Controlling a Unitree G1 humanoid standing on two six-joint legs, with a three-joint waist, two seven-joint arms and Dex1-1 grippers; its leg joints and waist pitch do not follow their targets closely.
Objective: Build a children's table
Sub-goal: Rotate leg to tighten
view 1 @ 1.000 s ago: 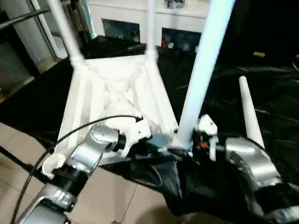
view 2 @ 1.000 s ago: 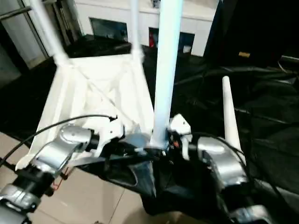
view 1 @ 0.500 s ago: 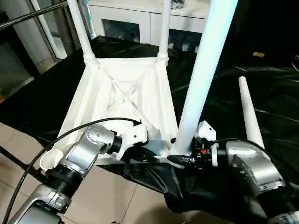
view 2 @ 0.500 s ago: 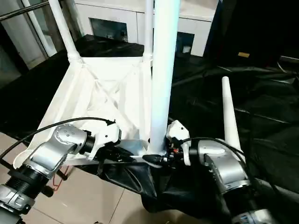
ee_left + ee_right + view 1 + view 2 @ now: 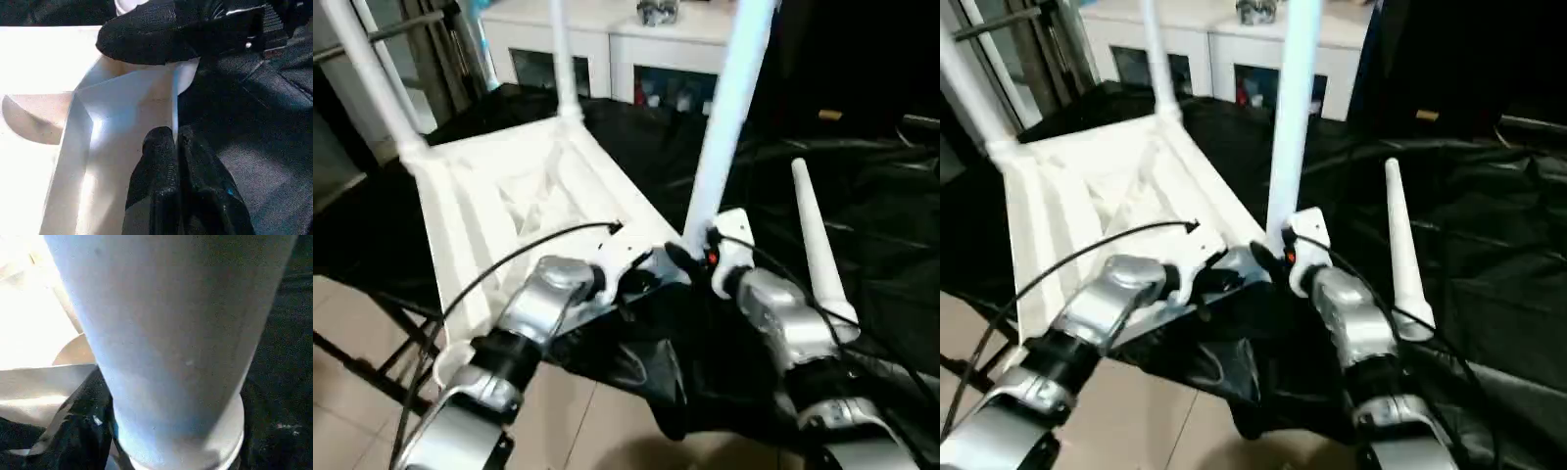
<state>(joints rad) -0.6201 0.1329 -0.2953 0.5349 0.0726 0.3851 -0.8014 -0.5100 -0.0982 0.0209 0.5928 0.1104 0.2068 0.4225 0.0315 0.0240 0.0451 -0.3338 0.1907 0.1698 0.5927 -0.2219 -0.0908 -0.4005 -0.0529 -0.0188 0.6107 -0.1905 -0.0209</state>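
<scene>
The white tabletop (image 5: 509, 186) lies underside up on black cloth. Two white legs (image 5: 563, 59) stand in its far corner sockets. A third leg (image 5: 724, 117) stands upright at the near right corner, and my right gripper (image 5: 690, 257) is shut around its base. In the right wrist view this leg (image 5: 176, 333) rises close between the two black fingers (image 5: 83, 431). My left gripper (image 5: 175, 134) is shut on the thin rim of the tabletop (image 5: 122, 98) just beside that corner. A loose fourth leg (image 5: 818, 245) lies on the cloth to the right.
Black cloth (image 5: 871, 176) covers the work surface, crumpled at the right and hanging over the near edge. A white cabinet with glass doors (image 5: 607, 59) stands behind. Tiled floor (image 5: 352, 392) and a dark metal frame are at the lower left. A black cable (image 5: 509, 264) arcs over my left forearm.
The tabletop's far end has swung to the left, and its near right corner has moved away from me with both grippers still on it. The loose leg has stayed put.
</scene>
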